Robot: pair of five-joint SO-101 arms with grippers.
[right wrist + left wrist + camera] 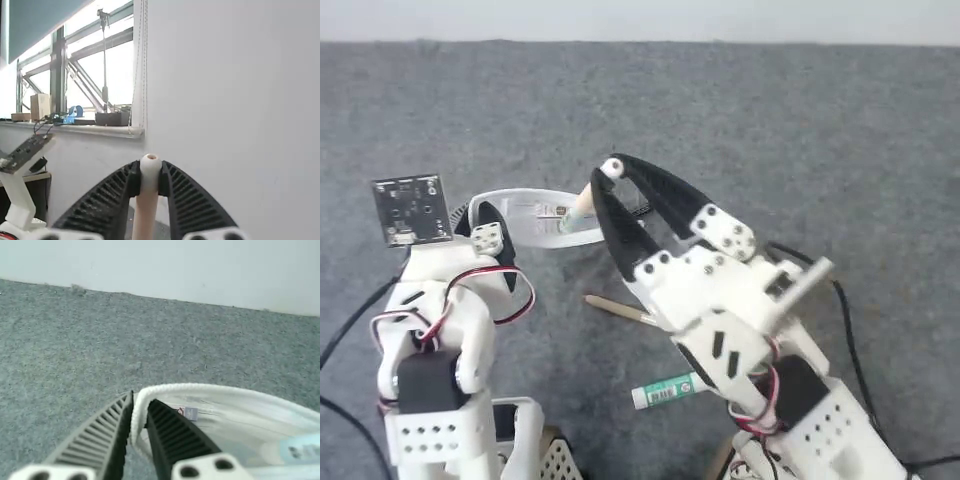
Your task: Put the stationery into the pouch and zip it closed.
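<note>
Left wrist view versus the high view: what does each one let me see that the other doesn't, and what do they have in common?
Left wrist view's extras: its ridged fingers up close. High view's extras: the right end effector shut on a cream pen, plus a pencil and a glue stick lying on the grey carpet. Shared: the left end effector clamped on the pouch rim, and the carpet.
</note>
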